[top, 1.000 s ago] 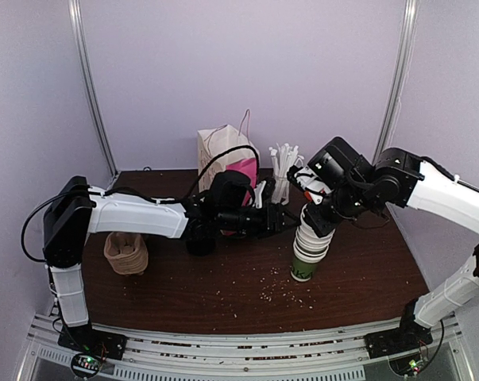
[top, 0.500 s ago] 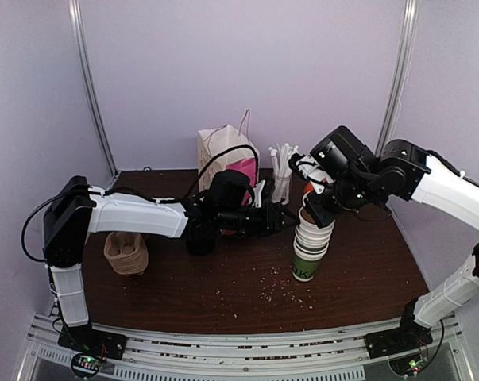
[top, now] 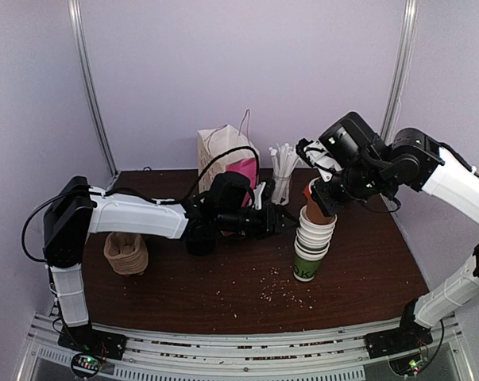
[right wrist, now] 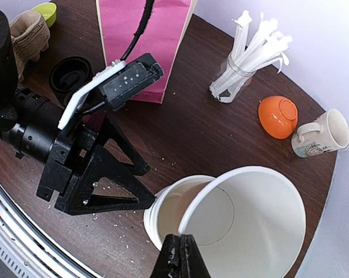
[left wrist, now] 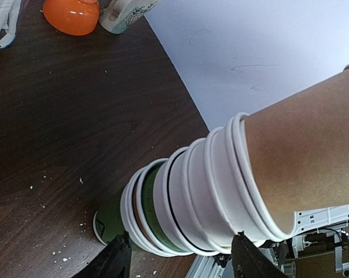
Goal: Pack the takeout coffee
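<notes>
A tall stack of white-and-green paper cups stands right of centre. My left gripper is open, both fingertips just short of the stack. My right gripper is shut on the rim of a lidless brown paper cup. That cup is tilted and its base is still inside the top of the stack. The takeout coffee shows as a black lid behind my left arm; in the top view it is a dark shape under that arm.
A paper bag with a pink side stands at the back, next to a jar of white straws. An orange bowl and a beige mug sit far right. A brown cardboard holder is at the left. Crumbs dot the table.
My right gripper has risen and moved right, drawing the brown cup partly out of the stack. The left arm has stayed at the stack.
</notes>
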